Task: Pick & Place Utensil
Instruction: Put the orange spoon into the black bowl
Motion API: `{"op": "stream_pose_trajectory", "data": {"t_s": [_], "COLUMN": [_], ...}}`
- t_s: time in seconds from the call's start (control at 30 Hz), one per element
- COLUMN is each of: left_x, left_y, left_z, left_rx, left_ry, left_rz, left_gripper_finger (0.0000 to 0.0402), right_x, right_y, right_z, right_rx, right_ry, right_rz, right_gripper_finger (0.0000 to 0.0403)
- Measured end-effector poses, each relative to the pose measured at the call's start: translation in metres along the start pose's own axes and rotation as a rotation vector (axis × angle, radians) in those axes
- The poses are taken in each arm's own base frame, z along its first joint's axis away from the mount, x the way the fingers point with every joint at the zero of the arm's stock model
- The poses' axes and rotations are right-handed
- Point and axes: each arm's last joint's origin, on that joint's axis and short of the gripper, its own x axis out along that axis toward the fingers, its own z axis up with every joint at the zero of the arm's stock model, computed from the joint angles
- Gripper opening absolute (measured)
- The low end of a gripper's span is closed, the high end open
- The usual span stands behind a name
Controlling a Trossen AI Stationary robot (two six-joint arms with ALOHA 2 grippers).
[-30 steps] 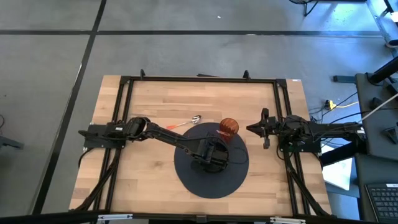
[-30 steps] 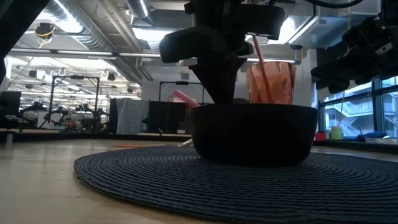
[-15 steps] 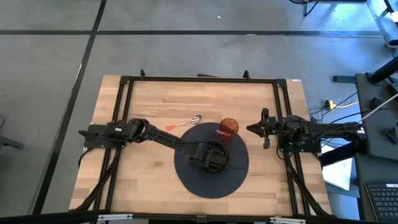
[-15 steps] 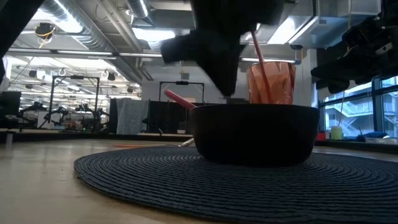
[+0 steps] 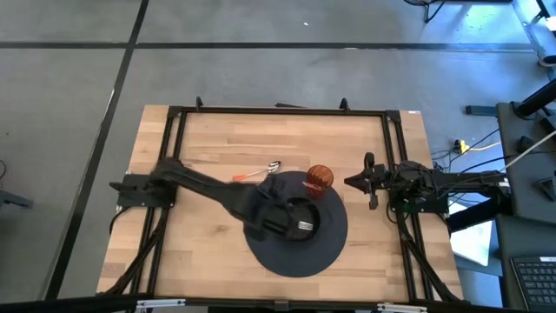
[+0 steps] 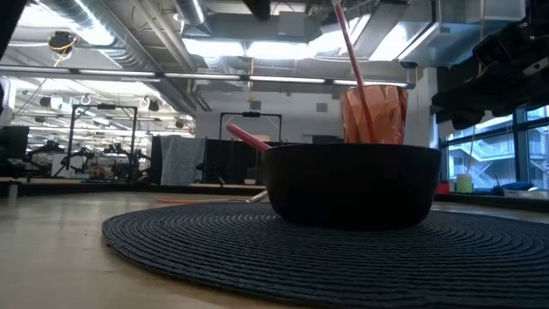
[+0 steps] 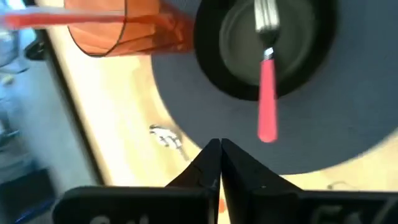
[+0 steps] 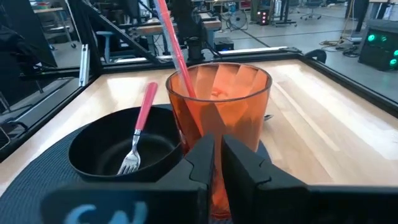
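Note:
A fork with a pink handle [image 7: 267,99] lies in the black bowl [image 6: 352,184]. Its tines [image 8: 129,163] are on the bowl's floor and its handle [image 6: 247,136] leans on the rim and sticks out past it. My left gripper [image 7: 219,149] is shut on nothing. It hangs above the mat beside the bowl, on the bowl's left in the high view [image 5: 280,211]. My right gripper [image 8: 216,152] is shut and waits at the table's right [image 5: 369,181], pointing at the orange cup [image 8: 217,106].
The bowl stands on a round dark woven mat [image 5: 291,256]. The orange cup [image 5: 319,178] with a straw [image 6: 352,60] stands at the mat's far edge. A spoon [image 5: 259,172] lies on the wood beyond the mat. A black frame [image 5: 278,110] borders the table.
My left gripper has risen from just over the bowl, out of the low view's top, and drawn back a little toward the table's left. The fork has stayed in the bowl, its pink handle now leaning on the rim.

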Motion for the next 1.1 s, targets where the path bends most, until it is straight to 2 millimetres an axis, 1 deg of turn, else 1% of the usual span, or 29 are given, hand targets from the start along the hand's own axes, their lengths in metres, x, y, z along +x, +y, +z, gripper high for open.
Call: {"op": "stream_pose_trajectory", "data": {"t_s": [0.1, 0.2, 0.27, 0.33, 0.37, 0.43, 0.53, 0.63, 0.73, 0.8, 0.93, 1.1], "left_x": [-0.013, -0.016, -0.01, -0.001, 0.004, 0.014, 0.032, 0.05, 0.066, 0.073, 0.081, 0.078], "left_y": [0.016, 0.038, 0.052, 0.065, 0.071, 0.083, 0.091, 0.082, 0.068, 0.057, 0.037, 0.016], "left_z": [-0.016, -0.038, -0.056, -0.078, -0.09, -0.117, -0.157, -0.191, -0.218, -0.232, -0.258, -0.286], "left_rx": [-0.045, -0.085, -0.102, -0.138, -0.168, -0.269, -0.43, -0.475, -0.513, -0.561, -0.576, -0.633], "left_ry": [-0.138, -0.319, -0.471, -0.625, -0.689, -0.781, -0.857, -0.966, -1.067, -1.123, -1.136, -1.18], "left_rz": [-0.011, -0.042, -0.121, -0.174, -0.171, -0.111, -0.031, 0.01, 0.092, 0.117, 0.161, 0.248], "left_gripper_finger": [0.0003, 0.0003, 0.0002, 0.0002, 0.0003, 0.0003, 0.0003, 0.0003, 0.0003, 0.0003, 0.0003, 0.0003], "right_x": [0.0, 0.0, 0.0, 0.0, 0.0, 0.0, 0.0, 0.0, 0.0, 0.0, 0.0, 0.0], "right_y": [0.0, 0.0, 0.0, 0.0, 0.0, 0.0, 0.0, 0.0, 0.0, 0.0, 0.0, 0.0], "right_z": [0.0, 0.0, 0.0, 0.0, 0.0, 0.0, 0.0, 0.0, 0.0, 0.0, 0.0, 0.0], "right_rx": [0.0, -0.004, -0.005, -0.005, -0.006, -0.009, -0.023, -0.042, -0.053, -0.044, -0.042, -0.064], "right_ry": [0.003, 0.004, 0.004, 0.005, 0.005, 0.006, 0.005, 0.005, 0.004, 0.004, 0.004, 0.003], "right_rz": [0.005, 0.004, 0.004, 0.004, 0.004, 0.004, 0.004, 0.004, -0.001, -0.005, -0.005, -0.005], "right_gripper_finger": [0.0031, 0.0031, 0.0031, 0.0031, 0.0031, 0.0031, 0.0031, 0.0031, 0.0031, 0.0031, 0.0031, 0.0031]}}
